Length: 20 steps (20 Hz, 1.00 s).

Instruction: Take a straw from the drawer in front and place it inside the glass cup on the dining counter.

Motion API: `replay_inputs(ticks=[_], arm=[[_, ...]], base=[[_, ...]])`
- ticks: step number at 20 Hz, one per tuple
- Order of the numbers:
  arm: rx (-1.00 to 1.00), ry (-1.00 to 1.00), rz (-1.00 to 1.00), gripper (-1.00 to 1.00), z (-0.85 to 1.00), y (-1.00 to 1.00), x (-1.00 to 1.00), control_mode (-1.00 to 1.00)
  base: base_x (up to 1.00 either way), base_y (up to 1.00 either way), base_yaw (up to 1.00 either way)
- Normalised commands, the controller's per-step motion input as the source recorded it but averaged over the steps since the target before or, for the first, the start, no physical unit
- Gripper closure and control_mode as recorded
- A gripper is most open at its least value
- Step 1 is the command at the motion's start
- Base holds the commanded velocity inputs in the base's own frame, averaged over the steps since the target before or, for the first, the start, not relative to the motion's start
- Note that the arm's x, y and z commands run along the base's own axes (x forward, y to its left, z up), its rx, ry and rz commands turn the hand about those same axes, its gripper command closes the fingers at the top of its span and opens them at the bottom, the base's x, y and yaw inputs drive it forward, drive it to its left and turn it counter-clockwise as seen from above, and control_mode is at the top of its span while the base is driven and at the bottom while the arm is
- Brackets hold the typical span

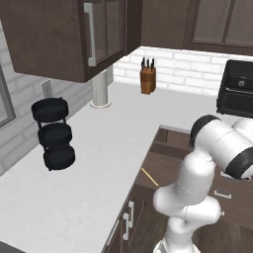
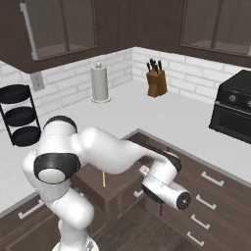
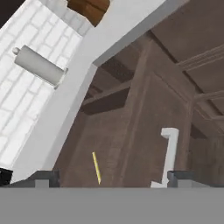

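Yellow against dark brown wood, the straw (image 3: 96, 167) lies flat on the floor of the open drawer (image 3: 109, 144), which is pulled out from under the white wall counter (image 1: 94, 148). In the left base view the straw (image 1: 149, 177) rests near the drawer's front half, angled across the floor, with nothing else touching it. The drawer's pale bar handle (image 3: 169, 153) stands just beside it, toward the front.

The gripper (image 3: 113, 179) hangs out in front of the drawer, looking into it at a slant. Its two dark fingertips (image 3: 46, 178) are set wide apart at the bottom of the hand view, with the straw between them but well away; nothing is held. In the right base view the forearm and hand (image 2: 164, 188) reach out past the drawer front, so the exact distance to the straw is hard to judge.

The step in hand looks like the approach to the pick: drawer already open, straw not yet grasped. The next move probably calls for moving over and lowering into the drawer, turning the wrist so the fingers straddle the slim stick across its width, and closing near its middle. The shallow drawer walls and the handle leave little room for error.
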Motion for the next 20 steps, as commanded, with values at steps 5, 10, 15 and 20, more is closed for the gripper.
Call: replay_inputs(ticks=[5,10,15,20], arm=[[-0.4,0.27,0.01,-1.0,0.74,0.31,0.15,-1.0],[-0.4,0.42,0.09,-1.0,0.37,0.53,0.44,-1.0],[-0.35,0.46,0.13,-1.0,0.11,0.47,0.48,-1.0],[-0.24,0.24,0.23,-1.0,-0.22,0.13,0.35,-1.0]], base=[[0.0,0.0,0.0],[0.0,0.0,0.0],[0.0,0.0,0.0],[0.0,0.0,0.0]])
